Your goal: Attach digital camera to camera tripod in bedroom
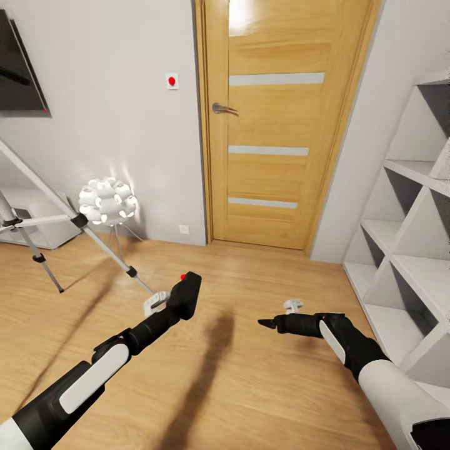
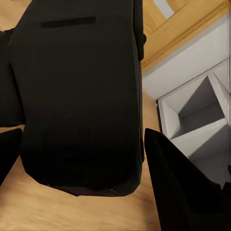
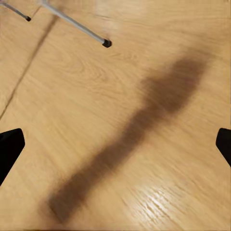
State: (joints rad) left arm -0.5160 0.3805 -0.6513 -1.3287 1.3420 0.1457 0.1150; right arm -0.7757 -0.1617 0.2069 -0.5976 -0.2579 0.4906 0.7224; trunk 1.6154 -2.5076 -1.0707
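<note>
The left end effector (image 1: 178,299) is clamped on the camera (image 1: 186,294), holding it in the air above the wood floor (image 1: 250,375), red dot on top. In the left wrist view the camera's black body (image 2: 79,96) sits between the two dark fingers (image 2: 178,173). The right end effector (image 1: 267,323) hangs over the floor, holding nothing; in the right wrist view its fingertips (image 3: 9,147) sit far apart at the frame's edges. The tripod (image 1: 69,220) stands on the floor to the left, one silver leg reaching down toward the camera, its black foot (image 3: 106,43) resting on the boards. A white ball lamp (image 1: 107,201) glows just behind that leg. Farther back is a wooden door (image 1: 275,125); white shelves (image 1: 406,250) stand at right.
</note>
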